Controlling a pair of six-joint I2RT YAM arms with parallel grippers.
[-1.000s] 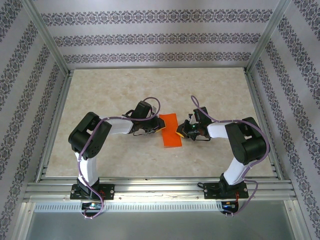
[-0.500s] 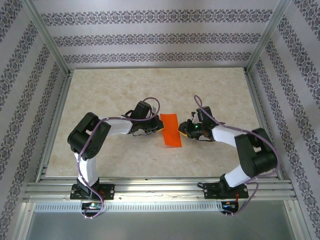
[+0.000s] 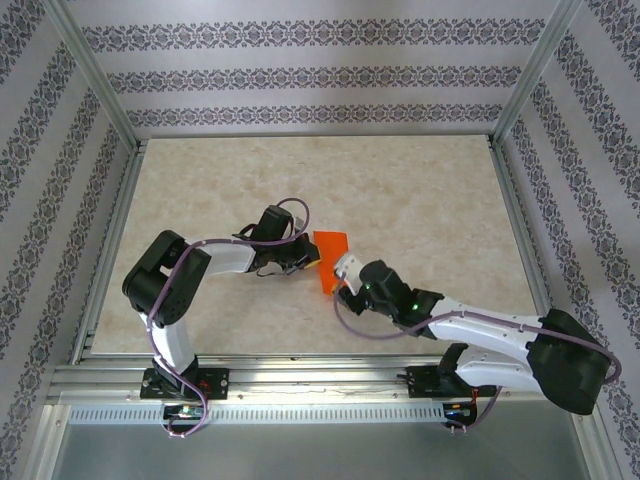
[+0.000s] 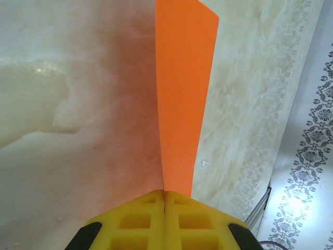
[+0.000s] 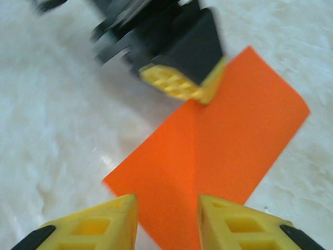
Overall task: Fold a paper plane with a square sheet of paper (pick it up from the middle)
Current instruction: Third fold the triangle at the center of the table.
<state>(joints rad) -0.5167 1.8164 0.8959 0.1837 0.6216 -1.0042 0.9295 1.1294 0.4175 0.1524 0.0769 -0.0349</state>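
The left tool (image 4: pixel 165 197) is clamped on one edge of the orange paper (image 4: pixel 182 104), which sits near the middle of the tabletop (image 3: pixel 420 190), slightly toward its near edge. The right tool (image 5: pixel 167 208), fingers apart, hovers at the paper's near end, by its right corner.

The right arm has swung from the right of the orange paper (image 3: pixel 330 258) to lie stretched low across the near table. The right tool (image 3: pixel 338 284) has let go, jaws now parted at the near edge. The left tool (image 3: pixel 306 262) has clamped the left edge and drawn back slightly. The paper looks narrower from above.
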